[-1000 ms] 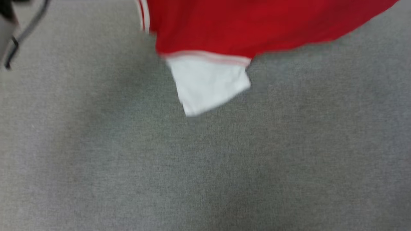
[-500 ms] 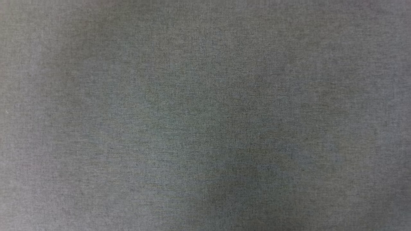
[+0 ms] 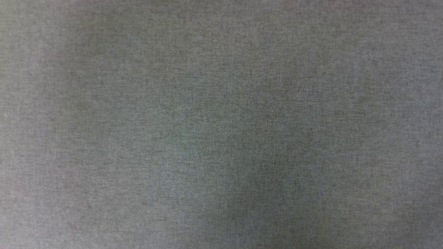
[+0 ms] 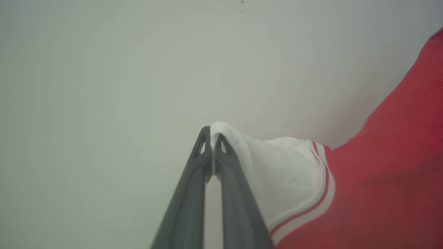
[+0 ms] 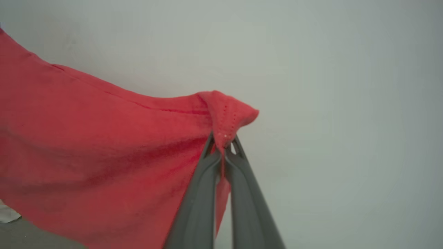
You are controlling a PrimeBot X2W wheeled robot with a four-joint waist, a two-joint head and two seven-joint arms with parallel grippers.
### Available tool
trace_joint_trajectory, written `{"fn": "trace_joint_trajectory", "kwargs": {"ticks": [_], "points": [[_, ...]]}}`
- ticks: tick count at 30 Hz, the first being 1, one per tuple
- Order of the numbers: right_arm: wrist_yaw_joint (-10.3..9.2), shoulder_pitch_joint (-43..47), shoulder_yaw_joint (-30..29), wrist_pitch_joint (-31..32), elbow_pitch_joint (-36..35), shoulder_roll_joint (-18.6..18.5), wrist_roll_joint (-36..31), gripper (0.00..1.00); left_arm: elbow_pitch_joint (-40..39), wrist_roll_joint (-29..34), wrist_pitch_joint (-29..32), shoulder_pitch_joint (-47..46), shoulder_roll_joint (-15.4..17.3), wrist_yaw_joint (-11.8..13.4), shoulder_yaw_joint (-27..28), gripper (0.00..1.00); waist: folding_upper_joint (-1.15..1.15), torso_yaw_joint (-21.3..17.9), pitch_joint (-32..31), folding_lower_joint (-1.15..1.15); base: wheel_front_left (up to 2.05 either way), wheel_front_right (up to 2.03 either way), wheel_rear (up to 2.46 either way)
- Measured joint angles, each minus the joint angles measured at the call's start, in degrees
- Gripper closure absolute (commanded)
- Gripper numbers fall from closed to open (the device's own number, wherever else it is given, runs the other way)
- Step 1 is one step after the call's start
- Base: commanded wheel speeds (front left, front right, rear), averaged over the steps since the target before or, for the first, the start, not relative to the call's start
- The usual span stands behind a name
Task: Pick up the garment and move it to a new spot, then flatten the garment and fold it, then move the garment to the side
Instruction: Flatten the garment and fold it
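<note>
Red garment (image 5: 86, 138) gripped at 2 points: left gripper (image 4: 211, 138) pinching white sleeve (image 4: 283, 173), right gripper (image 5: 223, 145) clamped on red corner (image 5: 228, 110).

A grey surface (image 3: 221, 124) with a fine, cloth-like weave spreads across the head view. Soft, uneven darker patches lie on it, the deepest toward the lower middle. Its edges cannot be seen.

Beyond the left tool (image 4: 211, 133), a plain pale backdrop (image 4: 104, 86) runs above and to the left of its tips. Two tiny dark specks (image 4: 241, 2) sit on it, high above the tips and slightly to their right.

Beyond the right tool (image 5: 223, 143) lies the same kind of pale backdrop (image 5: 346, 103), above and to the right of its tips. A strip of darker grey surface (image 5: 34, 240) shows well to the left of the tool and below its tips.
</note>
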Motion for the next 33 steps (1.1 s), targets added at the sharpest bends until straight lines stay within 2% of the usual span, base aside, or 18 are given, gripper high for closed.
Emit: {"fn": "trace_joint_trajectory", "kwargs": {"ticks": [4,8,14,18,24,33], "points": [[-0.01,6.61,1.42,-3.82,1.57,0.35,2.49,1.00,1.85,-1.11,-1.66,6.94,-0.32,-0.78,-1.23,1.00,0.00,0.26,-1.05,0.00,0.00,0.00,0.00],[-0.01,14.47,3.26,-6.84,2.18,0.90,4.23,1.00,1.74,-2.53,-3.13,14.83,1.14,-0.92,-1.30,1.00,0.00,-0.10,-2.56,-0.01,0.00,0.00,0.00],[0.00,28.70,6.42,-11.00,-1.78,-0.16,5.90,1.00,-4.15,-4.70,-3.94,31.50,3.22,0.20,-1.93,1.00,0.00,-0.42,-6.09,-0.01,0.00,0.00,0.00],[0.00,39.47,6.82,-12.21,-5.61,-1.02,6.68,1.00,-10.80,-6.15,-4.02,44.77,5.32,3.90,-2.64,1.00,0.00,-0.49,-9.18,-0.01,0.00,0.00,0.00],[-0.01,53.47,4.95,-11.67,-10.82,-3.87,7.65,1.00,-21.68,-9.66,-3.80,61.85,10.57,9.73,-3.18,1.00,0.00,-0.42,-13.94,-0.01,0.00,0.00,0.00],[0.00,71.02,0.78,-7.05,-19.18,-6.67,7.93,1.00,-36.13,-14.17,0.88,81.81,17.13,15.64,-7.31,1.00,0.00,-0.39,-21.53,-0.02,0.00,0.00,0.00]]}}
